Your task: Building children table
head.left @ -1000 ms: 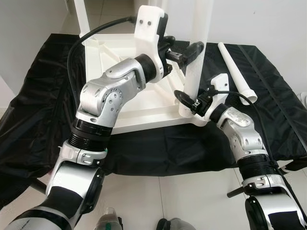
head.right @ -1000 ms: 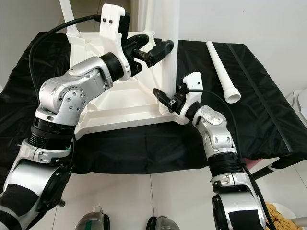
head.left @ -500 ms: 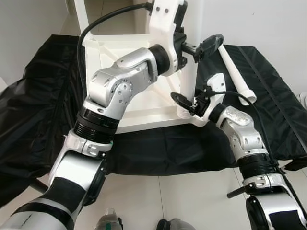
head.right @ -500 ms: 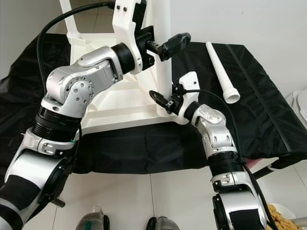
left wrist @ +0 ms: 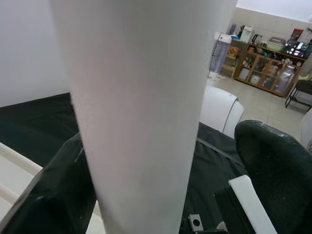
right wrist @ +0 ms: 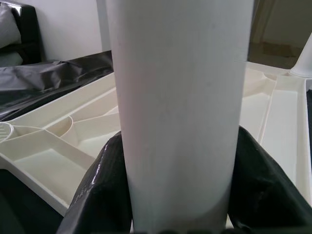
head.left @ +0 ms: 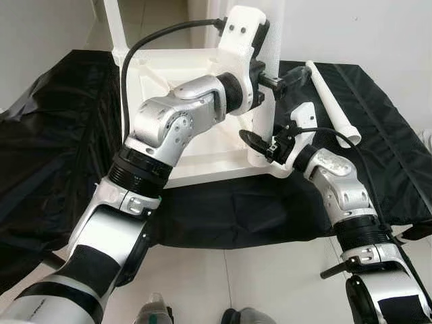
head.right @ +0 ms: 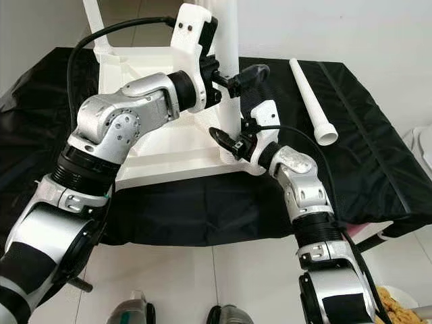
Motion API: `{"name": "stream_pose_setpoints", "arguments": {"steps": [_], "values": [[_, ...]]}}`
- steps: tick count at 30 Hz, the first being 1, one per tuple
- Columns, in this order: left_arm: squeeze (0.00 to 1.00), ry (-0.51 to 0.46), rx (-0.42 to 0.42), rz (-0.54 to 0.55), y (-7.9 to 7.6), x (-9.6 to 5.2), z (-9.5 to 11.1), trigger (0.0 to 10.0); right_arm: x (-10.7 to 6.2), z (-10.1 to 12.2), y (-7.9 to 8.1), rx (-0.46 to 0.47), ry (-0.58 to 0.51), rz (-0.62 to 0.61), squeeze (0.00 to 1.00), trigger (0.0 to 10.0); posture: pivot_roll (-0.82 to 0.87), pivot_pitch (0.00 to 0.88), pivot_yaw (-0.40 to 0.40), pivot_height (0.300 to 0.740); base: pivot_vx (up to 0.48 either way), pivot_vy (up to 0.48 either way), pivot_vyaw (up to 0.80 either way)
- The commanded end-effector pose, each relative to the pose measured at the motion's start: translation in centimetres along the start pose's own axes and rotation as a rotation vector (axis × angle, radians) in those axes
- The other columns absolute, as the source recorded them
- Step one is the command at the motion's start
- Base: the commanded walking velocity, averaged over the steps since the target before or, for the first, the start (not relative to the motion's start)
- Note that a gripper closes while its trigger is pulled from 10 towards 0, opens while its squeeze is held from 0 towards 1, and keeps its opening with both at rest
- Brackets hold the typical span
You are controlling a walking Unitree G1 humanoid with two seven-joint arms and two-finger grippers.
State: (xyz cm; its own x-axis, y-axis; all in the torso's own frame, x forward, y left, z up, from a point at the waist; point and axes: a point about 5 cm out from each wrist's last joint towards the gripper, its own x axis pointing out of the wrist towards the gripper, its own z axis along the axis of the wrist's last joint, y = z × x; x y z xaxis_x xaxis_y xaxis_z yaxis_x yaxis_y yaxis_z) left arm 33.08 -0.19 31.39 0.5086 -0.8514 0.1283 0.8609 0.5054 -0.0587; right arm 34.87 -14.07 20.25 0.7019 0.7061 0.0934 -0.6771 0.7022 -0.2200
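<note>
Black cloth [head.left: 61, 135] covers the table under my work area, with pale tile below its near edge. On the cloth I see the white plastic tabletop [head.left: 202, 152] lying upside down, its ribbed underside divided into shallow moulded compartments that hold nothing I can make out. At its near right corner a smooth white round leg [head.left: 264, 128] stands upright in a socket. Another white leg [head.right: 310, 101], tapered with a wider collar at one end, lies loose on the cloth to the right, well apart from the tabletop.

My left end effector [head.left: 287, 79] reaches across the tabletop to the upright leg higher up; the left wrist view shows one black finger [left wrist: 58, 195] on each side of the leg, open around it. My right end effector [head.left: 260, 145] sits low, just above the socket, its fingers [right wrist: 105, 195] wrapped around the leg and touching it on both sides.
</note>
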Motion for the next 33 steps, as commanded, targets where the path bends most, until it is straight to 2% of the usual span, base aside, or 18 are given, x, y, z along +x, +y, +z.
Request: {"name": "stream_pose_setpoints", "arguments": {"steps": [1,2,3,5,6,21,24,25,26,30,32,33], "values": [[0.00,-0.001,0.015,-0.360,-2.1,0.2,0.6,10.0,0.1,0.7,-0.1,-0.025,-0.021,-0.004,0.00,10.0,0.04,0.012,-0.023,0.740,0.000,0.000,0.00],[0.00,-0.010,0.009,-0.351,-1.9,0.3,0.8,8.1,0.2,0.7,-0.1,-0.024,-0.025,-0.005,0.00,10.0,0.04,0.006,-0.025,0.740,0.000,0.000,0.00],[0.00,-0.016,0.005,-0.345,-1.8,0.3,0.9,0.9,0.2,0.7,-0.1,-0.022,-0.028,-0.005,0.00,10.0,0.04,0.006,-0.025,0.740,0.000,0.000,0.00],[0.00,-0.016,0.005,-0.345,-1.8,0.3,0.9,0.9,0.2,0.7,-0.1,-0.022,-0.028,-0.005,0.00,10.0,0.04,0.006,-0.025,0.740,0.000,0.000,0.00],[0.00,-0.042,0.006,-0.332,-1.6,0.4,1.4,0.0,0.3,0.9,-0.2,-0.024,-0.032,-0.009,0.00,10.0,0.03,0.000,-0.027,0.740,0.000,0.000,0.00],[0.00,-0.095,0.013,-0.283,-1.0,0.7,2.7,0.0,0.3,0.5,-0.3,0.022,-0.020,-0.048,0.00,10.0,0.03,0.000,-0.017,0.740,0.000,0.000,0.00],[0.00,-0.086,0.042,-0.271,-1.0,0.8,2.8,0.0,0.3,0.4,-0.4,0.043,-0.018,-0.065,0.00,10.0,0.03,0.000,-0.015,0.740,0.000,0.000,0.00],[0.00,-0.080,0.066,-0.254,-0.9,1.0,2.8,10.0,0.3,0.3,-0.4,0.053,-0.025,-0.083,0.49,10.0,0.03,0.005,-0.011,0.740,0.000,0.000,0.00],[0.00,-0.076,0.080,-0.237,-0.9,1.1,2.8,10.0,0.3,0.3,-0.4,0.071,-0.033,-0.095,1.00,10.0,0.03,0.008,-0.011,0.740,0.000,0.000,0.00],[0.00,-0.065,0.098,-0.185,-0.6,1.2,3.0,10.0,0.3,0.2,-0.2,0.081,-0.039,-0.102,1.00,10.0,0.03,0.009,-0.011,0.740,0.000,0.000,0.00],[0.00,-0.035,0.113,-0.032,0.6,1.5,3.1,10.0,0.4,0.2,-0.1,0.070,-0.045,-0.137,1.00,10.0,0.02,0.015,-0.008,0.740,0.000,0.000,0.00],[0.00,-0.035,0.113,-0.032,0.6,1.5,3.1,10.0,0.4,0.2,-0.1,0.070,-0.045,-0.137,1.00,10.0,0.02,0.015,-0.008,0.740,0.000,0.000,0.00]]}}
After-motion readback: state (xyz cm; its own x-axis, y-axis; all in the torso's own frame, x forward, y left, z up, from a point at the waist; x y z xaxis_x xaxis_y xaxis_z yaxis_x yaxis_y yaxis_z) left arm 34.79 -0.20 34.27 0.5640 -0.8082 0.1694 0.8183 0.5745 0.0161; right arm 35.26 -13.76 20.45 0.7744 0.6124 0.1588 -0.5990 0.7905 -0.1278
